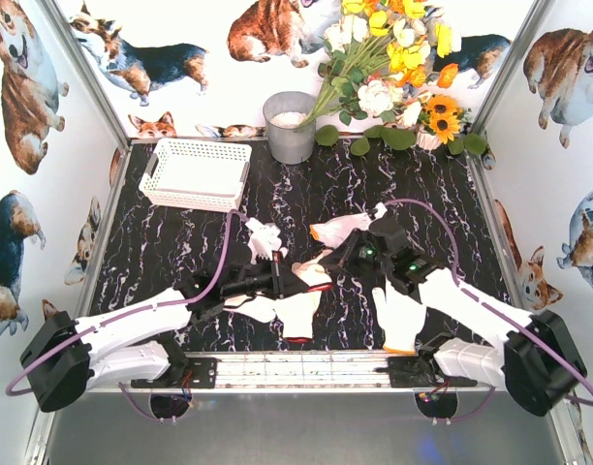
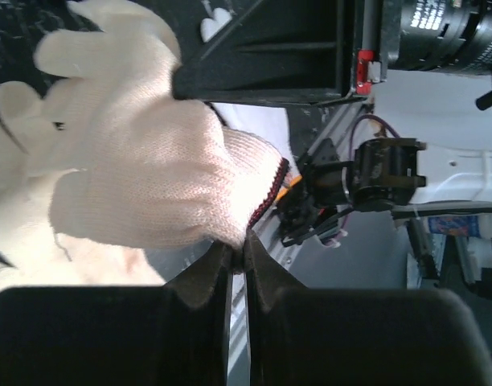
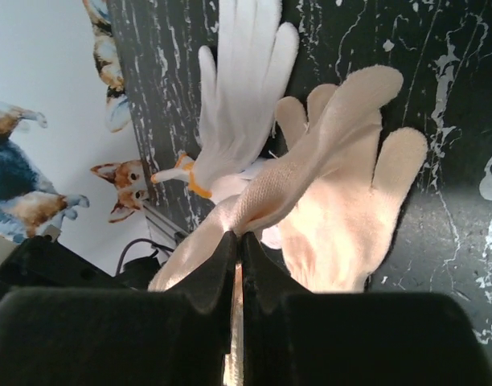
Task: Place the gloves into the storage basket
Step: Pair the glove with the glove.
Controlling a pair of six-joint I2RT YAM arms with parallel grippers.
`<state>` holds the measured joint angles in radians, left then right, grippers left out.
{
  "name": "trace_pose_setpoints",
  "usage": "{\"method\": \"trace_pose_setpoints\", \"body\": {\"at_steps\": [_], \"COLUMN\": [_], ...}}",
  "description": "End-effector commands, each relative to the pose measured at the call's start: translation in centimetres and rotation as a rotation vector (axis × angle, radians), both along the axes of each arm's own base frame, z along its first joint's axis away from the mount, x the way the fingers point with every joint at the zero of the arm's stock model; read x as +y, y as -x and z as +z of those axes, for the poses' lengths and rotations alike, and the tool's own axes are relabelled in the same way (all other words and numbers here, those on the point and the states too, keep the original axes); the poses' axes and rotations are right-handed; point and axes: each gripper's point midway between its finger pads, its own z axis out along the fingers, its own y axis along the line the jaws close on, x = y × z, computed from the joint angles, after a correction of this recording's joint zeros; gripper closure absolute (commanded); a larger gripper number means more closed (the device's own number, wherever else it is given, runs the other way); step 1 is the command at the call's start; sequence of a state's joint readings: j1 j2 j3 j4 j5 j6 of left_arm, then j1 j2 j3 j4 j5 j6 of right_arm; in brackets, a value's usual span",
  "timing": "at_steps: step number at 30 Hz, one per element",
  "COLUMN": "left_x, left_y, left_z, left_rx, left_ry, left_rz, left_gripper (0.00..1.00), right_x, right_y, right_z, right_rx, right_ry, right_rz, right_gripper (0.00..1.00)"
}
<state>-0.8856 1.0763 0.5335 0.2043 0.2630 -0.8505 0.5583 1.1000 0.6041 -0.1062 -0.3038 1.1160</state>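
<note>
Starting with the top view: the storage basket (image 1: pixel 195 174) stands at the far left corner of the worktop (image 1: pixel 452 194), and no glove shows inside it. Most of the gloves (image 1: pixel 287 312) lie in a loose cluster at the middle of the worktop, toward the near edge and well apart from the basket. They overlap, so the exact count is uncertain. The left gripper (image 1: pixel 298 281) and the right gripper (image 1: pixel 343 260) both reach over this cluster, close to each other. A grey bucket (image 1: pixel 290 126) and a bunch of flowers (image 1: pixel 393 68) stand along the far edge and play no part in the task.

Left wrist view: the left gripper (image 2: pixel 244 241) has its fingers pressed together on the cuff edge of a red-trimmed glove (image 2: pixel 141 177). The rest of that glove spreads away over other white fabric.

Right wrist view: the right gripper (image 3: pixel 238 240) has its fingers closed tight on a raised fold of a cream glove (image 3: pixel 342 185), which is held up in the air between both grippers. An orange-cuffed glove (image 3: pixel 238 104) lies just behind it.

Assessment: the task appears to be at its first stage. One glove is pinched by both grippers and none is stored. One glove is already lifted, but every glove has yet to be carried to the far left corner and released into the basket.
</note>
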Motion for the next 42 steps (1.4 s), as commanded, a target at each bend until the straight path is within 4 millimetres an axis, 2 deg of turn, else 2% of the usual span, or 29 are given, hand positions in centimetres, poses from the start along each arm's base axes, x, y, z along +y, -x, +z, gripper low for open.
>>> {"method": "trace_pose_setpoints", "body": {"at_steps": [1, 8, 11, 18, 23, 31, 35, 42], "left_x": [1.6, 3.2, 4.3, 5.4, 5.3, 5.3, 5.1, 4.6], "left_y": [-0.4, -3.2, -4.0, -4.0, -3.3, -1.0, -0.1, 1.0], "left_z": [-1.5, 0.4, 0.7, -1.3, -3.5, -5.9, -6.8, -7.8], "left_rx": [0.017, -0.053, -0.073, -0.043, 0.012, 0.108, 0.156, 0.21], "left_ry": [-0.059, -0.106, -0.15, -0.185, -0.2, -0.191, -0.179, -0.172], "left_rz": [-0.019, 0.005, 0.02, 0.026, 0.001, -0.068, -0.102, -0.162], "left_gripper": [1.0, 1.0, 1.0, 1.0, 1.0, 1.0, 1.0, 1.0], "right_x": [1.0, 3.2, 3.8, 5.5, 5.4, 4.4, 4.5, 4.7], "right_y": [-2.5, -4.0, -4.4, -4.5, -4.4, -1.8, -0.6, 0.5], "right_z": [1.2, 3.8, 3.9, 2.3, -0.8, -4.5, -5.5, -6.3], "right_rx": [-0.131, -0.223, -0.256, -0.298, -0.256, -0.185, -0.162, -0.141], "right_ry": [-0.018, -0.084, -0.092, -0.13, -0.05, 0.025, 0.05, 0.07], "right_rz": [-0.013, 0.034, 0.042, 0.077, 0.077, 0.089, 0.12, 0.154], "right_gripper": [1.0, 1.0, 1.0, 1.0, 1.0, 1.0, 1.0, 1.0]}}
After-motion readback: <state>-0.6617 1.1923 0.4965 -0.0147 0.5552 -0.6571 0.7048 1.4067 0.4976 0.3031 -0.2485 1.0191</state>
